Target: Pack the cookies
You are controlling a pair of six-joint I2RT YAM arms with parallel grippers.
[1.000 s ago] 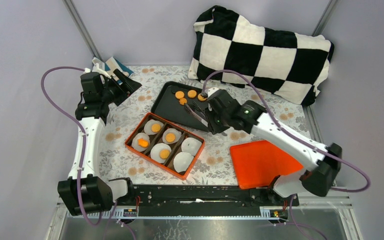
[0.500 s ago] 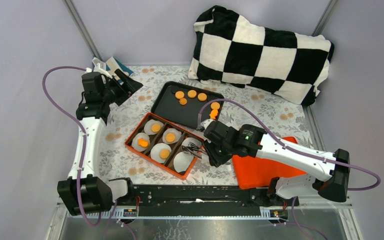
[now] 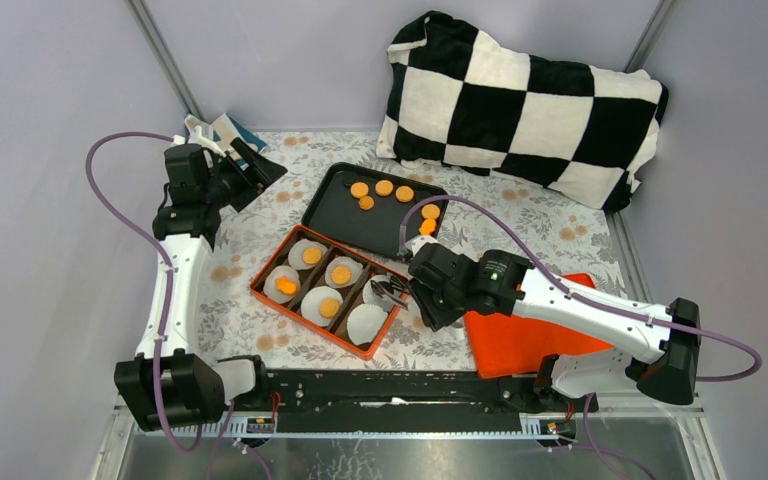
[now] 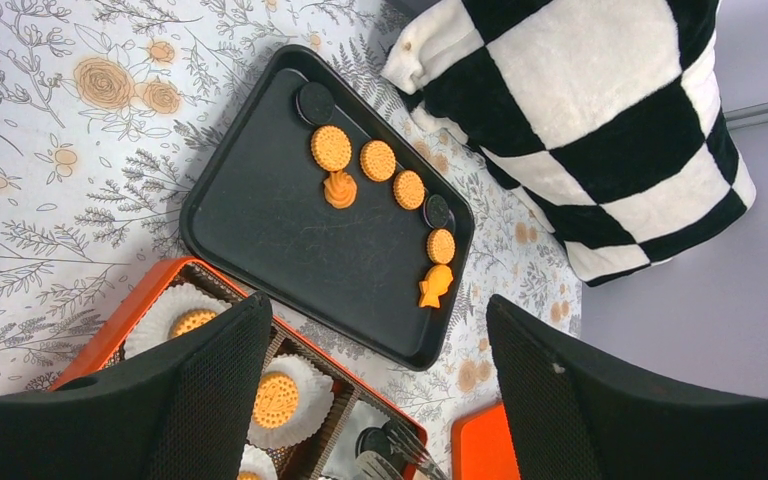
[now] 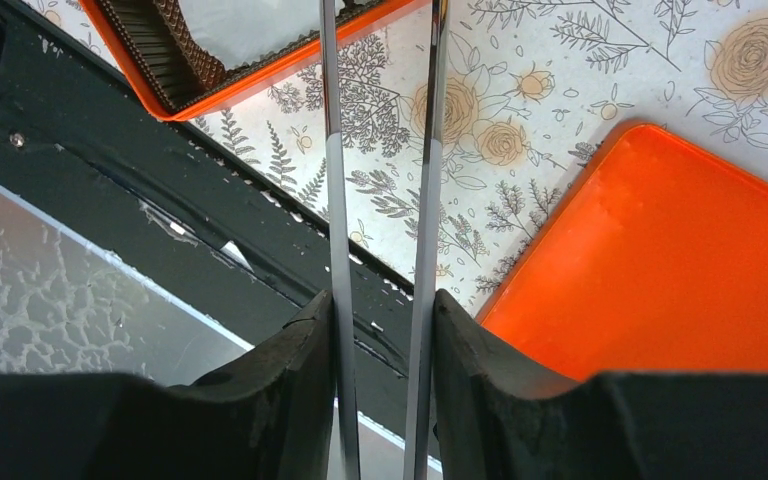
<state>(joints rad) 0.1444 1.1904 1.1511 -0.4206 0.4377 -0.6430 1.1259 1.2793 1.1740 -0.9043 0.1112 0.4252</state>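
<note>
Deposit step, apparently: right gripper's (image 5: 380,305) jaws clamp thin steel tongs (image 5: 332,200) over the orange divided box (image 3: 256,288) at frame centre, left gripper's (image 4: 375,300) jaws apart; next, fetch another round dark cookie (image 3: 384,187) from the black rectangular tray (image 3: 345,215).

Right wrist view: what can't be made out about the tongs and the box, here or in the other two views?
Tips of the tongs: cut off by the top edge of the right wrist view, so whether they hold anything is not shown.
The same tips in the top view: too small and dark against the box to tell.
Near compartments of the orange box: hidden behind the fingers of the left gripper in the left wrist view.
</note>
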